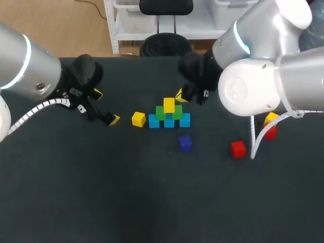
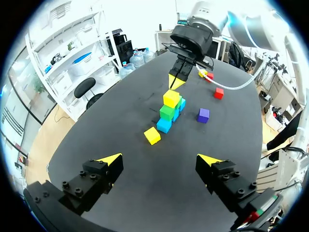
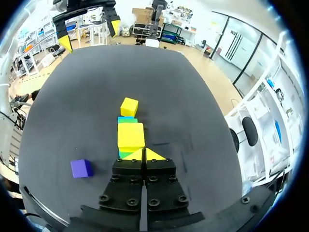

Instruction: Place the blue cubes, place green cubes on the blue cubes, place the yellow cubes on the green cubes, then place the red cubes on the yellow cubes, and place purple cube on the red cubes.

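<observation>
Three blue cubes (image 1: 169, 122) stand in a row mid-table with two green cubes (image 1: 161, 112) on them and one yellow cube (image 1: 169, 105) on top. A loose yellow cube (image 1: 138, 119) lies just left of the row, also ahead of my left gripper (image 2: 160, 160) as the yellow cube (image 2: 152, 136). The purple cube (image 1: 185, 143) lies in front of the stack. One red cube (image 1: 238, 149) lies to the right. My left gripper (image 1: 106, 106) is open and empty, left of the loose yellow cube. My right gripper (image 1: 179, 95) is shut and empty, just behind the stack's top yellow cube (image 3: 131, 136).
At the right, partly behind my right arm's cable, another yellow cube (image 1: 271, 118) sits by a second red cube (image 1: 270, 131). The dark table (image 1: 101, 192) stretches wide in front of the cubes.
</observation>
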Available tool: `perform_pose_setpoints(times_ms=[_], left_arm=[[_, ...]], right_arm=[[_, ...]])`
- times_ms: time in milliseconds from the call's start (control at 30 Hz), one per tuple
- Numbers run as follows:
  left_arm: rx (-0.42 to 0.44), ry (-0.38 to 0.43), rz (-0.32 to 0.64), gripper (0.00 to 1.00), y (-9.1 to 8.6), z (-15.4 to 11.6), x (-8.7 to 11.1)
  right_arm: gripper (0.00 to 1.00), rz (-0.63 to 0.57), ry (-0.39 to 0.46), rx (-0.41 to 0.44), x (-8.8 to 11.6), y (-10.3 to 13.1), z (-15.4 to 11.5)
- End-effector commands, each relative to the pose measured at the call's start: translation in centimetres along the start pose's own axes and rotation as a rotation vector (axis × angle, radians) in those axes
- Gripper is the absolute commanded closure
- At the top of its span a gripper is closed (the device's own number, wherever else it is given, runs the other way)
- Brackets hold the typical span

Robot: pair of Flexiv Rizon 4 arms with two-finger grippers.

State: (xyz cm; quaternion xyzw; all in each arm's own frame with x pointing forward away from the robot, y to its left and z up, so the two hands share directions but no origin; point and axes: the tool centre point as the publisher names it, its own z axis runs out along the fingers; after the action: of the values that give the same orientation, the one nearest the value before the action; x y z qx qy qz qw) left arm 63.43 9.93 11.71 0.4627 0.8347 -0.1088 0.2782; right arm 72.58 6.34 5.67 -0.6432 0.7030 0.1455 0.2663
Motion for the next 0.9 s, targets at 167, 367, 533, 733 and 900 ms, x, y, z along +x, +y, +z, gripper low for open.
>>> perform_pose_setpoints(times_ms=[167,367,533,733,900], left_arm=[[0.003,-0.005,0.002,0.00,0.1,0.0,0.1],[0.003,-0.005,0.002,0.00,0.1,0.0,0.1],[0.003,-0.005,0.002,0.00,0.1,0.0,0.1],[0.003,-0.005,0.002,0.00,0.1,0.0,0.1],[0.003,-0.005,0.002,0.00,0.1,0.0,0.1]], right_arm=[[1.00,0.020,0.016,0.019,1.0,0.1,-1.8],[1.00,0.036,0.014,0.093,1.7,-0.1,-4.8],[1.00,0.106,0.025,0.163,2.9,-0.5,-6.9],[0.82,0.193,0.042,0.232,4.6,-0.9,-8.6],[0.62,0.247,0.067,0.268,6.2,-0.7,-9.6]])
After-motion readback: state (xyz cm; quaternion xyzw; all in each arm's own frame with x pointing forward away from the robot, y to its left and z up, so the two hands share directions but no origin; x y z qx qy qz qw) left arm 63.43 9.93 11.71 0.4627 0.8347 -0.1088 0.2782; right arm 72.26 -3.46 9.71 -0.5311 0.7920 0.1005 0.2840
